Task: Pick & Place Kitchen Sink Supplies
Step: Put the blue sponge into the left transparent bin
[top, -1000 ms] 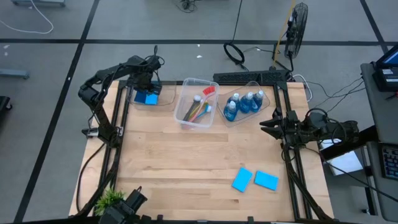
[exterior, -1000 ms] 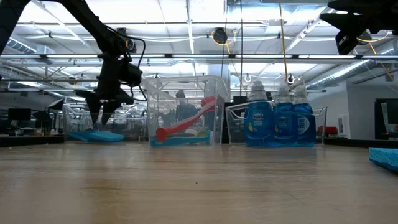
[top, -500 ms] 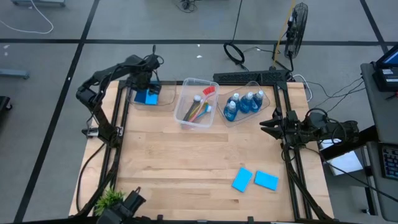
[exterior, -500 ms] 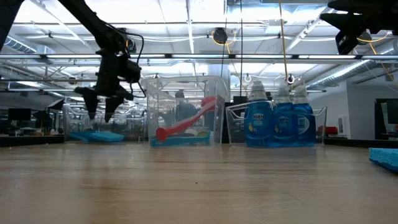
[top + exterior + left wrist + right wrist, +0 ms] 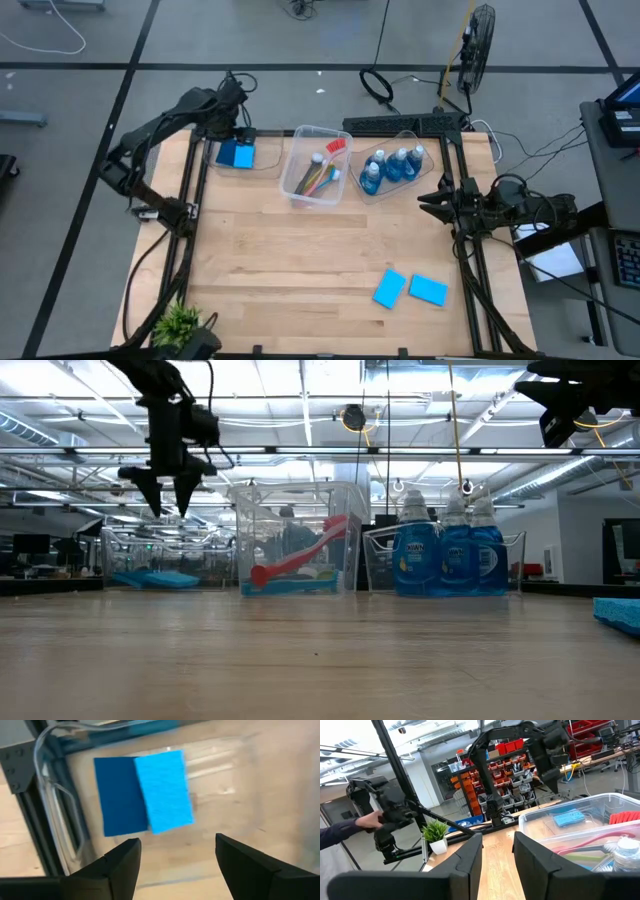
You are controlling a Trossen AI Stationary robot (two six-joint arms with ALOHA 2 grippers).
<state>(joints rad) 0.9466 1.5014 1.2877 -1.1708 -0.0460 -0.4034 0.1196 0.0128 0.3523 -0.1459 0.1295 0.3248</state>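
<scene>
High view: a pale wooden tabletop (image 5: 300, 250) framed by dark rails stands on a grey floor with cables and a fan beyond its far edge, and the low view looks across it into a large hall with ceiling lights and shelving. The right wrist view shows red and orange storage bins on racks, a small green plant (image 5: 436, 835) at the table's corner, and a person's hand and sleeve (image 5: 350, 827) at a black robot arm. The left gripper (image 5: 237, 128) hangs raised with its fingers apart and nothing between them, directly above a clear bin (image 5: 232, 172) at the far left of the table; in that bin lie two blue sponges (image 5: 145, 792), one darker and one lighter, overlapping, flat on the bottom. Just right of that gripper stands a second clear bin (image 5: 300, 195) holding the long-handled brushes (image 5: 322, 172), a red one leaning highest. Further right, nearer the right gripper (image 5: 428, 203), a third clear bin (image 5: 390, 195) holds four small clear bottles of blue liquid (image 5: 392, 167); their labels carry writing too small to read. The right gripper waits at the table's right edge with its fingers apart, empty, pointing across the table. Two more blue sponges (image 5: 410, 288) lie loose on the wood, on the near side of the right gripper and well apart from every bin, side by side.
</scene>
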